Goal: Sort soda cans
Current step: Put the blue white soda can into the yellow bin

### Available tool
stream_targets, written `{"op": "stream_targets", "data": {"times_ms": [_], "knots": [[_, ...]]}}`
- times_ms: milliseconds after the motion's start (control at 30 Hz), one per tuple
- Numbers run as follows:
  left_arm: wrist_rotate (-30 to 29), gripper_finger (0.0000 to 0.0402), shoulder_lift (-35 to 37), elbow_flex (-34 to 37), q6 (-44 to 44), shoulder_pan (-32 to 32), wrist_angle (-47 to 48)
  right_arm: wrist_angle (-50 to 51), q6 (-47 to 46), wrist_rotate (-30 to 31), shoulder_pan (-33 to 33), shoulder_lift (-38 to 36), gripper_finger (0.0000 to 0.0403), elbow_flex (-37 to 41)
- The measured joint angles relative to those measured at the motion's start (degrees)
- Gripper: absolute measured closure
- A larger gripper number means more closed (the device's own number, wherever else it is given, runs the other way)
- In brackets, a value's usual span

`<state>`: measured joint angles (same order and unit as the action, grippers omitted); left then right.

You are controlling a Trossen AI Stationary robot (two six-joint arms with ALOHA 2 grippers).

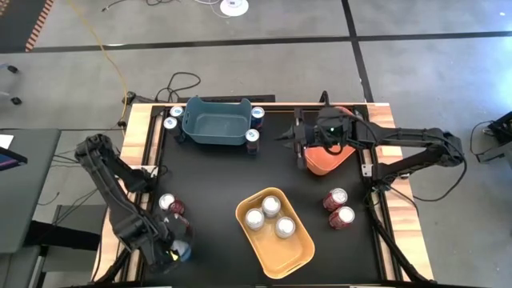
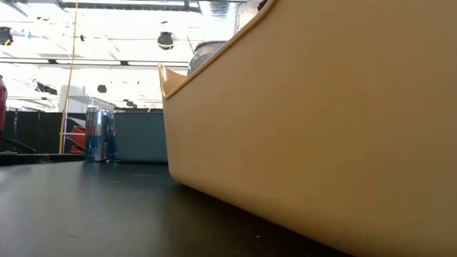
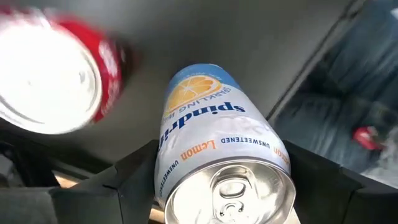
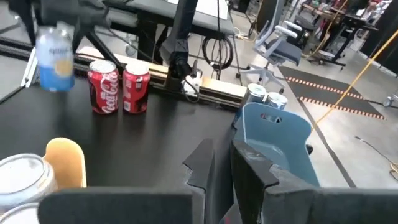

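My left gripper point(image 1: 180, 250), near the table's front left corner, is shut on a pale blue soda can point(image 3: 211, 124), which also shows lifted above the table point(image 4: 56, 59). Two red cans point(image 4: 118, 87) stand on their bases close beside it. My right gripper point(image 1: 282, 138) hovers at the far side between the teal bin point(image 1: 214, 124) and the orange bin point(image 1: 324, 164). Its fingers point(image 4: 249, 171) are nearly together with nothing between them. Three silver-topped cans point(image 1: 272, 216) stand in the yellow bin point(image 1: 288, 256). Dark blue cans point(image 1: 171, 118) stand beside the teal bin. My left gripper pinches the pale blue can's round side wall point(image 3: 166, 180), near its silver top, between its two fingers point(image 3: 134, 171). The fingers come from above, slanting down, one on each side of the can. The can is lifted clear of the table, top up and slightly tilted.
Two more red cans point(image 1: 338, 208) stand at the right, near the orange bin. More dark blue cans point(image 1: 256, 124) stand at the teal bin's right end. In the low view the yellow bin's wall point(image 2: 321, 121) fills most of the picture. Bare black tabletop lies between the bins.
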<state>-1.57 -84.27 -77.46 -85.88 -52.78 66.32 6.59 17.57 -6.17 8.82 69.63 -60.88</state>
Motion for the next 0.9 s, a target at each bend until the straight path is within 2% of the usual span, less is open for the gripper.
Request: {"op": "stream_targets", "data": {"times_ms": [167,300,467,567,733,900], "knots": [[-3.71,0.0118,0.00,-10.01,7.79,5.10,5.70,1.60,0.35,0.22,-0.60,-1.66,0.0333,0.02],[-4.46,0.0118,-0.02,-14.30,19.27,12.41,7.11,6.14,-1.62,2.62,-0.50,-4.44,0.0333,0.02],[-3.47,0.0118,-0.21,-15.05,36.37,21.80,4.10,12.71,-5.49,13.75,-0.42,-8.43,0.0333,0.00],[-2.67,0.0118,-0.22,-15.05,46.22,26.87,-1.18,14.69,-7.40,18.01,-0.42,-8.57,0.0333,0.00],[-1.87,0.0118,-0.91,-15.06,56.78,32.91,-6.14,16.02,-7.50,18.45,0.08,-7.95,0.0333,-0.02],[3.01,0.0118,-4.99,-15.07,62.17,35.30,-7.63,17.95,-7.70,18.49,1.58,-7.41,0.0333,0.04]]}}
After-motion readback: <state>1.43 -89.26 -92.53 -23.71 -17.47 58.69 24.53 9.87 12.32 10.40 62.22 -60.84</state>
